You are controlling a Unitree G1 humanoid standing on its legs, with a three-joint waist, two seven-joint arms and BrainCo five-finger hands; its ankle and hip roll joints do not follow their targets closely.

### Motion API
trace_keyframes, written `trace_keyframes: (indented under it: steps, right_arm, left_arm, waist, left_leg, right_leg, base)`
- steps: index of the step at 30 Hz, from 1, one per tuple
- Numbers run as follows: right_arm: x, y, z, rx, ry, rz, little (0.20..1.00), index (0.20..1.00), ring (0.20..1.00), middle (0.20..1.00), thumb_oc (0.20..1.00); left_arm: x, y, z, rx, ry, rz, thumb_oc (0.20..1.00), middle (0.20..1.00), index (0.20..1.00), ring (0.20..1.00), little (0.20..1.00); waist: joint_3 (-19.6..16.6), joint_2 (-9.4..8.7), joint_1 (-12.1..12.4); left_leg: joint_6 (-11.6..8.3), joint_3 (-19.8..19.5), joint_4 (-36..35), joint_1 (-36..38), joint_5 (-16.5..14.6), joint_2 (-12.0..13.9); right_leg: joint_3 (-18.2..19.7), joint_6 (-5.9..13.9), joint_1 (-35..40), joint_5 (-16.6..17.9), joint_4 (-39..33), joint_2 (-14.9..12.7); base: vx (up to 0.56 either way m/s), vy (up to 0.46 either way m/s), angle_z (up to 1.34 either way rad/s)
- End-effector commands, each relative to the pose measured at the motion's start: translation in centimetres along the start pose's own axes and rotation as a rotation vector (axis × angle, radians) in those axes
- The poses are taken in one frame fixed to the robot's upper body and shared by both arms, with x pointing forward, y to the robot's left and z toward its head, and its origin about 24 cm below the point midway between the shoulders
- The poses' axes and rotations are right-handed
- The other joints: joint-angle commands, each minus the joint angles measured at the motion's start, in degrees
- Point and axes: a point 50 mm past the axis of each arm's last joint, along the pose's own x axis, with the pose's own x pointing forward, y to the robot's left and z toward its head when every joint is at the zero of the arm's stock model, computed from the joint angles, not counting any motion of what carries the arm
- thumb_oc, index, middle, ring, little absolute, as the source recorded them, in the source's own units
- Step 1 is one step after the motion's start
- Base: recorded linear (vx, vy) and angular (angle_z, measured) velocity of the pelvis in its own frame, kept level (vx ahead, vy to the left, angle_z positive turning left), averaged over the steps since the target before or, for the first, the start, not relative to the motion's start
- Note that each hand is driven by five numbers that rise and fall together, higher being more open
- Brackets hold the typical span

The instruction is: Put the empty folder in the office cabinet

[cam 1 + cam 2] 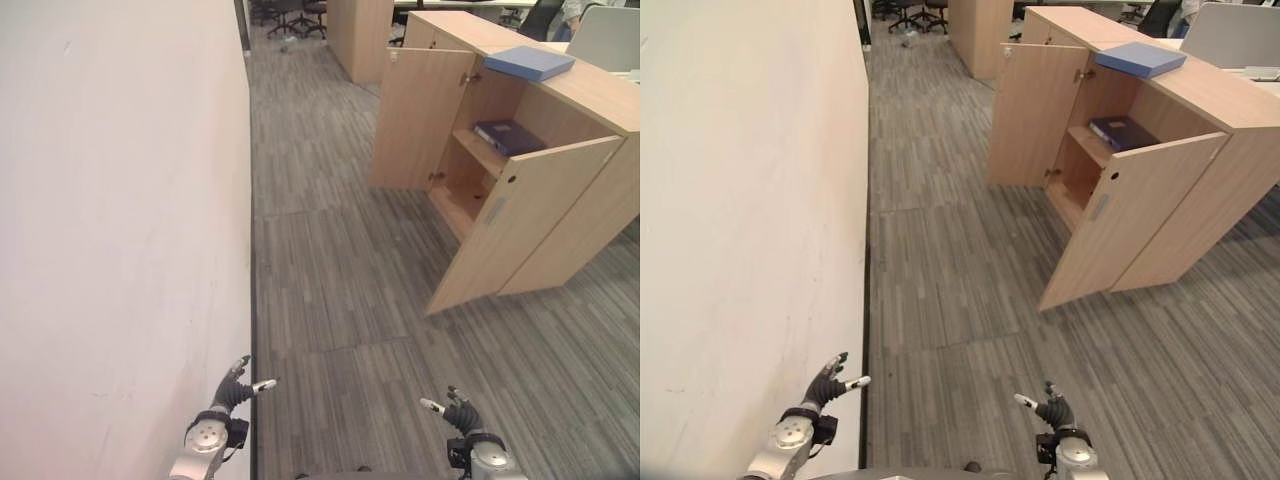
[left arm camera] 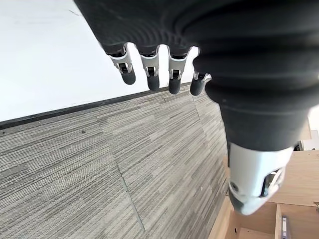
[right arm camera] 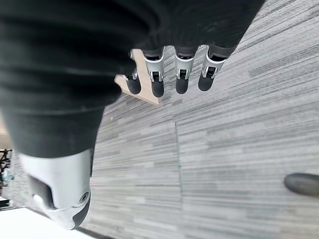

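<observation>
A light wood office cabinet stands at the right with both doors swung open, the near door jutting towards me. A light blue folder lies flat on the cabinet's top. A dark blue folder lies on the upper shelf inside. My left hand is low by the wall, fingers straight and empty. My right hand hangs low over the carpet, also open and empty. Both hands are far from the cabinet. The wrist views show relaxed fingers over bare floor.
A long white wall runs along my left. Grey carpet stretches between me and the cabinet. Another wooden unit and office chairs stand at the far end. The backs of chairs show behind the cabinet.
</observation>
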Motion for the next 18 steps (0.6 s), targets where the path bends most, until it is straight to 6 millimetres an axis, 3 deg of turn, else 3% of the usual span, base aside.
trace_keyframes:
  steps: [1,7,18]
  right_arm:
    - [0.6,-0.5,1.7,-0.021,-0.052,-0.011,1.000,1.000,1.000,1.000,1.000]
    - [0.6,-0.9,0.9,-0.020,-0.014,-0.021,1.000,1.000,1.000,1.000,1.000]
    - [0.8,-1.5,2.1,-0.020,-0.063,-0.022,1.000,1.000,1.000,1.000,1.000]
  left_arm:
    - [0.9,-0.8,1.7,-0.001,-0.060,-0.018,1.000,1.000,1.000,1.000,1.000]
    - [1.0,-0.8,1.3,-0.011,-0.035,-0.009,1.000,1.000,1.000,1.000,1.000]
    - [1.4,-0.5,1.4,-0.023,-0.023,0.000,1.000,1.000,1.000,1.000,1.000]
  waist:
    - [0.9,-0.45,-1.0]
    - [1.6,-0.26,-1.3]
    - [3.1,-1.08,-1.8]
  left_leg:
    - [-3.34,2.5,0.7,0.6,-1.9,2.9]
    - [-3.66,2.2,1.1,0.8,-1.6,3.7]
    - [-5.29,2.4,10.6,-2.7,-2.6,6.6]
  right_leg:
    - [-0.8,7.11,1.9,-4.6,1.6,-4.4]
    - [-0.6,6.46,1.0,-5.7,3.7,-3.6]
    - [0.1,4.64,-0.6,-9.3,9.2,-1.5]
  base:
    - [0.00,-0.059,0.02]
    - [0.00,-0.063,0.03]
    - [0.02,-0.095,0.00]
